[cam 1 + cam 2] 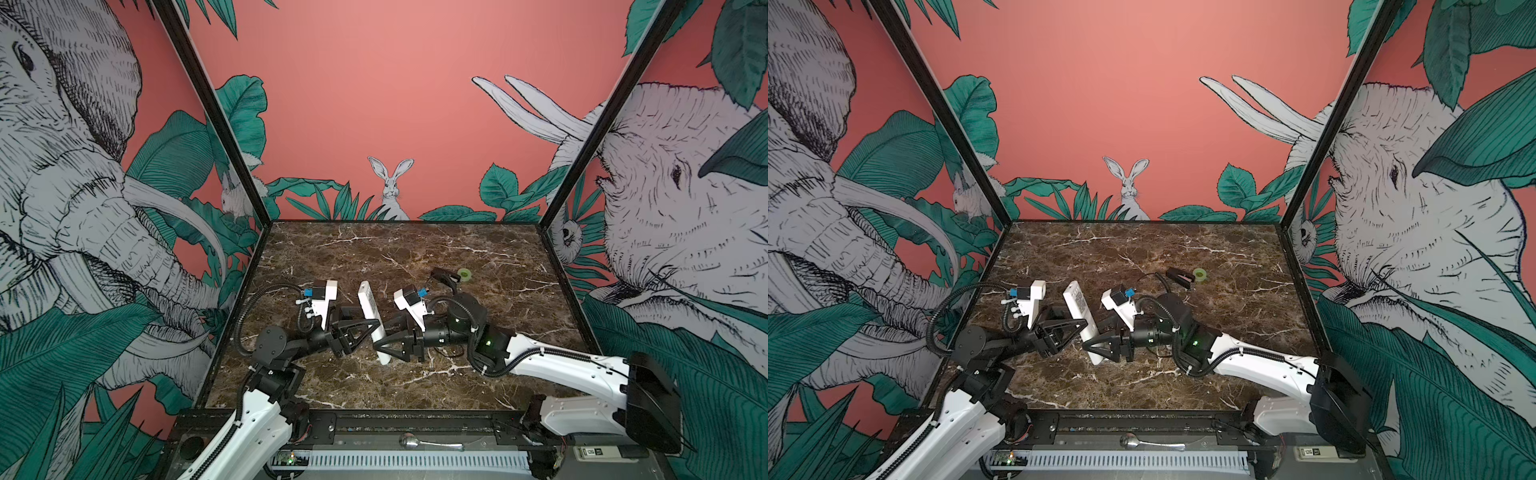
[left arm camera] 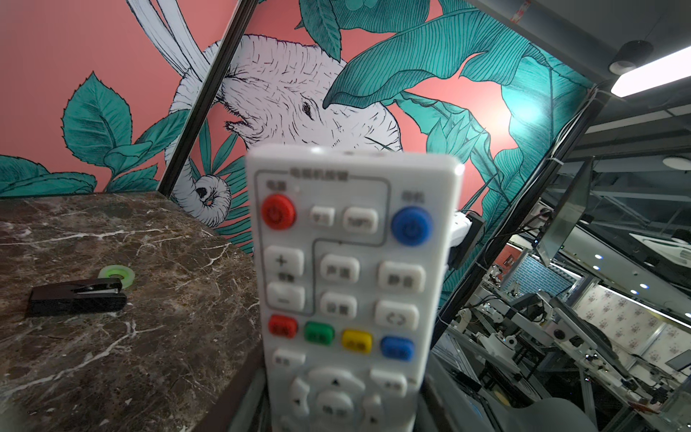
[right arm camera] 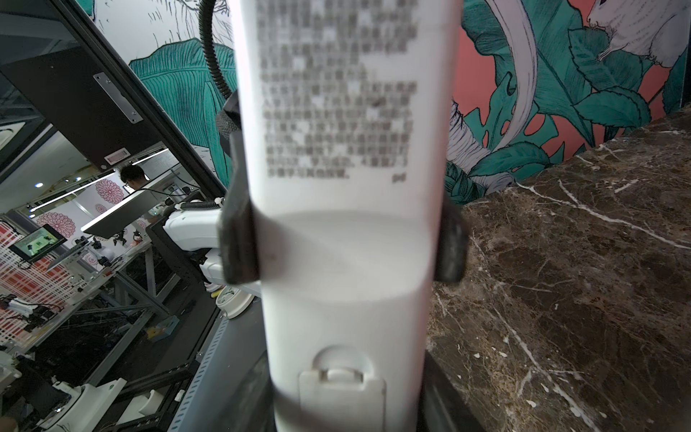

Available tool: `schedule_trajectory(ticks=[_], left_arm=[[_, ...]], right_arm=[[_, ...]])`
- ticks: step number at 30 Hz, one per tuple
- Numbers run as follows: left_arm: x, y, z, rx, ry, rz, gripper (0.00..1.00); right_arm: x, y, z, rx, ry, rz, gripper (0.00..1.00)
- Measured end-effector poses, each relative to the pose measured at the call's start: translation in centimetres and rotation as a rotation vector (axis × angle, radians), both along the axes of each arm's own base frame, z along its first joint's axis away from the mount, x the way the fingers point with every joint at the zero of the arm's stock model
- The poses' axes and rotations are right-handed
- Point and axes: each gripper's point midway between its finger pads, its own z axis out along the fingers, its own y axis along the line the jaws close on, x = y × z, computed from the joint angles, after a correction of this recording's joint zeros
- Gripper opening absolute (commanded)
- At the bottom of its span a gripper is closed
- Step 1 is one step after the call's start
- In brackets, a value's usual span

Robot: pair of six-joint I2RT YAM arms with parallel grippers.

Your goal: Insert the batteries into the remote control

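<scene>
The remote control (image 1: 369,305) (image 1: 1079,309) is a long white bar held above the marble table between both arms. In the left wrist view its button face (image 2: 351,262) points at the camera. My left gripper (image 1: 374,326) (image 2: 344,411) is shut on its sides near the middle. In the right wrist view I see the plain back with printed text (image 3: 347,262) and a closed battery cover latch (image 3: 342,389). My right gripper (image 1: 380,347) (image 3: 346,411) is shut on the lower end. The left gripper's fingers (image 3: 239,239) press both edges. The batteries are out of view.
A black stapler (image 1: 444,277) (image 2: 76,299) lies at the back right of the table, with a green tape roll (image 1: 464,274) (image 2: 116,276) just to the right of it. A metal spoon (image 1: 415,442) rests on the front rail below the table edge.
</scene>
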Motion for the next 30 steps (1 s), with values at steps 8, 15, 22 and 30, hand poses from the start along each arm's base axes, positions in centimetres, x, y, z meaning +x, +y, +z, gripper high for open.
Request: schedule_trajectory(ticks=[8,15,22,30], left_arm=[[0.0,0.0,0.0,-0.001,0.000,-0.001,0.26],[0.1,-0.1,-0.1,0.003,0.006,0.003,0.13],[0.7,-0.1,-1.0,0.027,0.037,0.031,0.07],[2.2,0.4,-1.5,0.102,0.065,0.141,0.05]], right_arm=[[-0.1,0.0,0.0,0.000,0.002,0.003,0.26],[0.1,0.0,-0.2,-0.007,0.000,-0.008,0.66],[0.6,0.0,-0.7,-0.027,-0.011,-0.036,0.89],[1.8,-1.1,-1.8,-0.107,-0.034,-0.141,0.95]])
